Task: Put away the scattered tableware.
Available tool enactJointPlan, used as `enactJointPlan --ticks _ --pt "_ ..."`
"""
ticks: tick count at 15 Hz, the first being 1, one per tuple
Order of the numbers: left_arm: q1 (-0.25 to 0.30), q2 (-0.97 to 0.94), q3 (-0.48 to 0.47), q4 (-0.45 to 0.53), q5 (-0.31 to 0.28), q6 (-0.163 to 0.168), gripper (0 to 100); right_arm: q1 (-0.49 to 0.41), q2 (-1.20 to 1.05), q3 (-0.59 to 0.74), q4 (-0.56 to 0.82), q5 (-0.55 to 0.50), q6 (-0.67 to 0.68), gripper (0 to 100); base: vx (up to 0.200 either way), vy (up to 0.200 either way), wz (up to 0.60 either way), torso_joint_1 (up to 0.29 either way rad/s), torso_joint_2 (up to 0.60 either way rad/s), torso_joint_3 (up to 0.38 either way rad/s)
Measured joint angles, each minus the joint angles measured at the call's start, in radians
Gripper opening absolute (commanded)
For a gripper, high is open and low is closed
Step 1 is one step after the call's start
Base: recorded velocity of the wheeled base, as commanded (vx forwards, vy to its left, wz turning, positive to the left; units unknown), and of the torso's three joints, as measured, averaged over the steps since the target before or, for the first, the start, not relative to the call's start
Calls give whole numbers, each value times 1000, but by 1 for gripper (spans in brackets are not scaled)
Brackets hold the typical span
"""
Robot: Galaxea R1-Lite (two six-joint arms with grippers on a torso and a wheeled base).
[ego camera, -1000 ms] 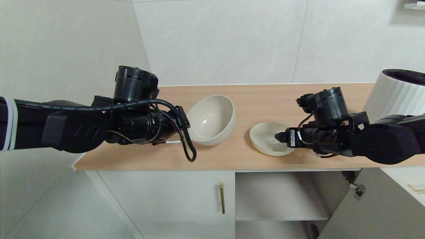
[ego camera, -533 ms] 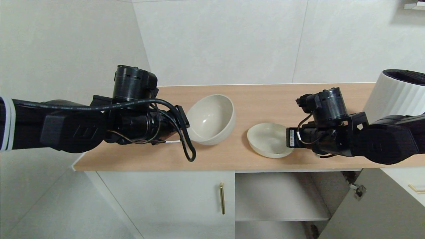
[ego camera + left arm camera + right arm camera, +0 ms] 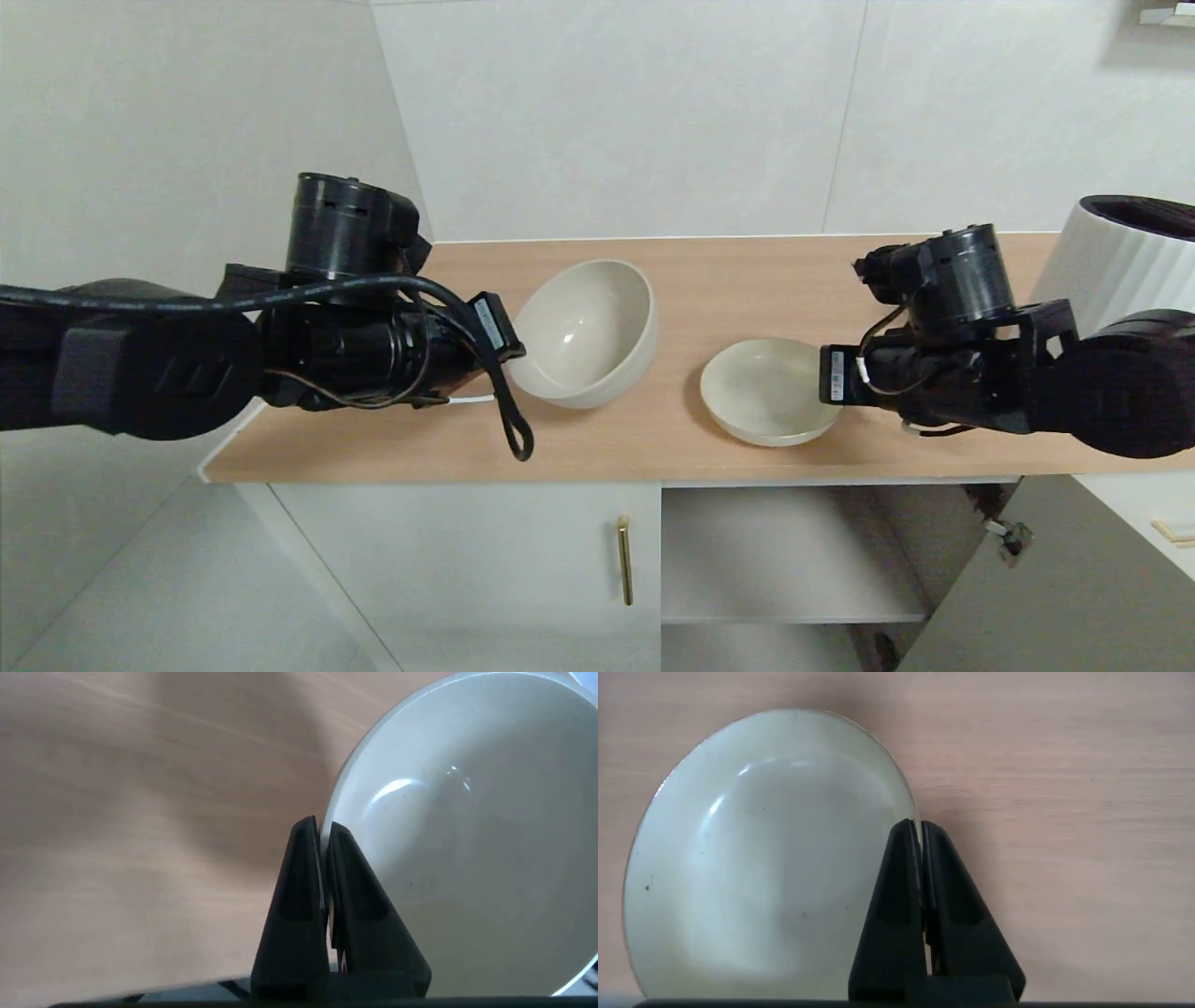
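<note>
A deep cream bowl (image 3: 588, 327) is tilted on its side above the wooden counter (image 3: 709, 271), its opening toward me. My left gripper (image 3: 322, 835) is shut on its rim at the left; the bowl (image 3: 476, 831) shows beyond the fingers (image 3: 304, 887). A shallow pale-green bowl (image 3: 767, 390) is at the counter's front, right of centre. My right gripper (image 3: 920, 835) is shut on the right rim of this bowl (image 3: 757, 849). In the head view both sets of fingertips are hidden behind the wrists.
A tall white ribbed container (image 3: 1116, 257) stands at the counter's right end. Below the counter, the left cabinet door with a brass handle (image 3: 624, 558) is shut. The right compartment stands open, showing a white shelf (image 3: 775, 611) and its swung-out door (image 3: 1008, 597).
The left arm has drawn back to the left and lifted a little with the deep bowl. The right arm has risen slightly, and the shallow bowl has shifted with it.
</note>
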Motion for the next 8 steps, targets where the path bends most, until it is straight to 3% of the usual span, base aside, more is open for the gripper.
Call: enactJointPlan --ticks 6,8 --pt "0 -182 161 -4 -12 5 0 0 -300 48 268 180 7 0 0 0 0 0 0 0" --pt "0 -234 201 -2 -33 20 0 1 -357 98 282 203 8 0 0 0 0 0 0 0"
